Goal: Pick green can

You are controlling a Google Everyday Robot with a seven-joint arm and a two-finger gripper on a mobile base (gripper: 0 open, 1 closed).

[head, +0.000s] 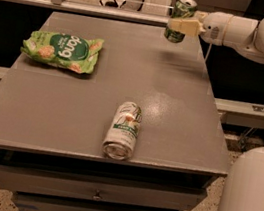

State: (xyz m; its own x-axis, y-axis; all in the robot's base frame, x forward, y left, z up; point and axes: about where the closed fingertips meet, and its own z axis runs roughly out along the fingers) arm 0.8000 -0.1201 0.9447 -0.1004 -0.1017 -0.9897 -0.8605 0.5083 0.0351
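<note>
While in end effector [176, 24] at table [172, 109] rear, green can [184, 9] near-upright

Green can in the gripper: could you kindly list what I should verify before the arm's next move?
1. Gripper at the table's far right corner, shut on green can: ok.
2. Green can off the table, shadow beneath it: ok, apparently.
3. Green can upright: not ok, slightly tilted.
4. White can lying near the front edge, well away from the arm: ok.
5. Green snack bag at left, apart from both cans: ok.
</note>
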